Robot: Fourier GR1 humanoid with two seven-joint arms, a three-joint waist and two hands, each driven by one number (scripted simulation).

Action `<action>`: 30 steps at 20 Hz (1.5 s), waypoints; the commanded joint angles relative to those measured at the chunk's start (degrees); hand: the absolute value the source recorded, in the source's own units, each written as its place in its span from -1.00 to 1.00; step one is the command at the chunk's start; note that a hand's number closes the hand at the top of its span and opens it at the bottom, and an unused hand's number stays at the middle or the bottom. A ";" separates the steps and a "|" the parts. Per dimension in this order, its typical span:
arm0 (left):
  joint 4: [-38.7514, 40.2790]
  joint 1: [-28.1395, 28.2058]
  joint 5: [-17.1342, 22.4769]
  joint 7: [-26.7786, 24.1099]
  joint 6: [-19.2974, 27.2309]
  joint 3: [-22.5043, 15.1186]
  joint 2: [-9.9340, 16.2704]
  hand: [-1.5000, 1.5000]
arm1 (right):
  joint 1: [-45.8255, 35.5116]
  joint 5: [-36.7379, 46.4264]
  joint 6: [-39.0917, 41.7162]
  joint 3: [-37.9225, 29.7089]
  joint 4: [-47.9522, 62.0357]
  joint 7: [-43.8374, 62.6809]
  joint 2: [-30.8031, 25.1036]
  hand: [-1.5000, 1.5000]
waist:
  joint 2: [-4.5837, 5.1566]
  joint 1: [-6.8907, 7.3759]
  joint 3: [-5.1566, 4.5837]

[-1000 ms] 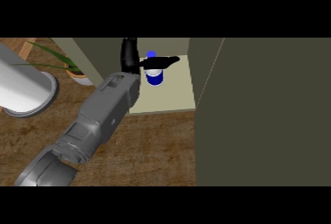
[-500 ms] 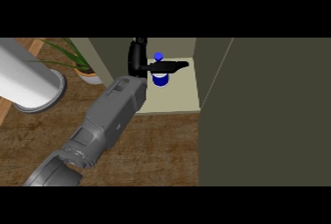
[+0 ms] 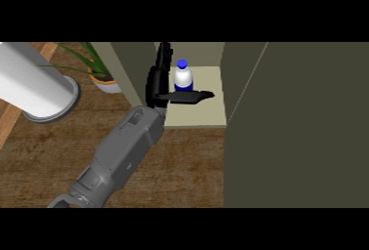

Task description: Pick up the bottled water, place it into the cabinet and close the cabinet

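My left hand reaches into the open cabinet, its fingers straight and upright along the left inner wall and its thumb stretched flat across the front of the bottled water. Nothing is curled around the bottle; the hand is spread, and I cannot tell whether the thumb touches the bottle or only lies just in front of it.

The bottled water stands upright on the pale cabinet shelf, near the back, blue cap on top and blue label below. So, as I judge it, the picking up and placing are done or all but done. What is left is to draw my hand clear of the bottle and swing the cabinet door closed; it stands wide open, filling the right side of the view.

The count: one bottle, one cabinet with one open door, one arm and hand in view, all mine on the left. My right hand does not show. To the left of the cabinet are one potted plant and one large white cylinder, on the brown wooden surface.
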 commanded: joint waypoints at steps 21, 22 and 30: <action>-53.26 38.67 0.00 8.46 -2.42 -19.91 8.48 1.00 | 2.83 6.34 6.41 0.33 -7.43 -1.36 -9.30 1.00 | -0.34 1.13 0.02; -53.38 41.61 1.30 6.52 -5.96 -19.07 10.75 1.00 | 3.96 6.05 7.28 1.79 -9.20 -0.20 -10.24 1.00 | -0.15 1.06 -0.05; -65.65 50.87 0.51 6.54 -3.12 -16.77 17.64 -1.00 | 4.59 12.24 12.22 7.45 -14.79 -1.68 -13.91 1.00 | -0.19 0.76 -0.06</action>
